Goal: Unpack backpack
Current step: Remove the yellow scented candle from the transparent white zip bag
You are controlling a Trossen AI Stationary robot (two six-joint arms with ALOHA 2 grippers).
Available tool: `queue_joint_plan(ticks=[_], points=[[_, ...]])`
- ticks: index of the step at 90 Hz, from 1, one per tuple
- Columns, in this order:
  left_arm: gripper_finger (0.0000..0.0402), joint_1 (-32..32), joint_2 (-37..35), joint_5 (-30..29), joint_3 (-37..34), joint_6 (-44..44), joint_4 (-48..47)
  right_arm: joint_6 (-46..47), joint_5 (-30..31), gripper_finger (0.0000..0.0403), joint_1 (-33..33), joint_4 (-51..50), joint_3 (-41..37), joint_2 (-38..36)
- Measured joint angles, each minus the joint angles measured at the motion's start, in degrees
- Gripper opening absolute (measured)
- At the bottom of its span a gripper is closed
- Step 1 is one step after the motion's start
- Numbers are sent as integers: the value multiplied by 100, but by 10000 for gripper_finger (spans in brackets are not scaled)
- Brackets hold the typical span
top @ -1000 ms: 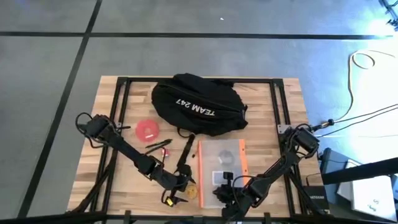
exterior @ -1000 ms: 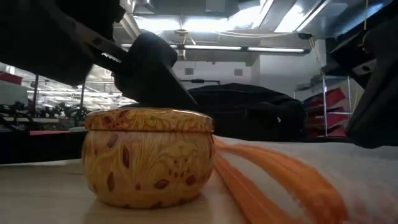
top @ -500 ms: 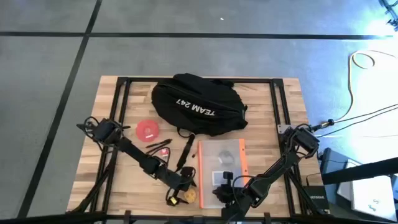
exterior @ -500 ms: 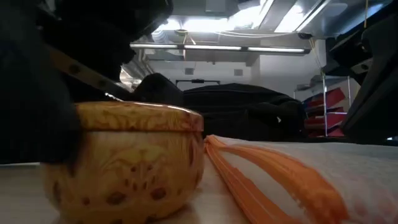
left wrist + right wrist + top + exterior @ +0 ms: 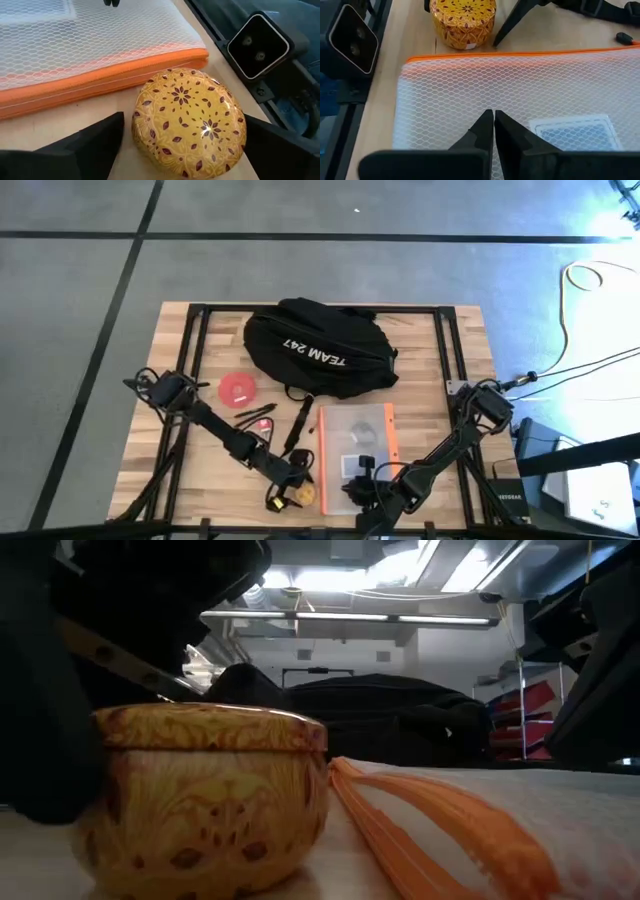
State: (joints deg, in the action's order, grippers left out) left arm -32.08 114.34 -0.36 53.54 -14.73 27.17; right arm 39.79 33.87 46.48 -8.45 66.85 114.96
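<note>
The backpack [image 5: 318, 347] lies at the back middle of the tabletop [image 5: 455, 360], its white "TEAM 247" lettering up, well apart from both sets of fingers, which work at the front edge. The left gripper [image 5: 180, 145] is at the front edge left of centre, its fingers [image 5: 87, 142] spread wide on either side of a round yellow patterned tin [image 5: 189, 122]; whether the pads touch the tin's wall cannot be told. The right gripper [image 5: 494, 131] hovers just above the mesh pouch [image 5: 520, 95] near the front middle, fingers pressed together with only a hairline between them and nothing gripped.

In the low view the tin [image 5: 205, 795] fills the near ground with dark gripper parts around it, so the backpack [image 5: 385, 725] shows only as a dark mound behind, its lower part cut off by the orange zip edge of the pouch [image 5: 440, 820]. In the high view the tin [image 5: 303, 494] is small and partly under the left arm.

A red disc [image 5: 237, 389] lies left of the backpack, and some thin dark items (too small to name) [image 5: 255, 413] lie between the disc and the pouch [image 5: 355, 442]. A backpack strap [image 5: 300, 415] trails forward from the bag toward the pouch's left edge. The pouch holds a pale card [image 5: 572, 130] under the mesh
</note>
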Motion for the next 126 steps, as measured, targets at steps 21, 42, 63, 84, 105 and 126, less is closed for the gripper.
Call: queue_joint_plan(ticks=[21, 42, 63, 84, 105, 126], points=[[327, -2, 0, 0, -1, -50, 14, 0, 0, 0, 0, -2, 0, 0], [315, -2, -215, -69, -11, 37, -86, 31, 0, 0, 0, -2, 0, 0], [314, -2, -825, -783, -9, 272, -845, 39, 2, 0, 0, -7, 0, 0], [314, -136, -1981, -1699, 0, -20, -2729, 43, 2, 0, 0, 0, 0, 0], [314, -319, -3444, -3772, -359, -1389, -5091, 42, 15, 0, 0, -2, 0, 0], [314, -153, -4747, -4767, -1595, -4871, -6593, 42, 60, 0, 0, 24, 0, 0]])
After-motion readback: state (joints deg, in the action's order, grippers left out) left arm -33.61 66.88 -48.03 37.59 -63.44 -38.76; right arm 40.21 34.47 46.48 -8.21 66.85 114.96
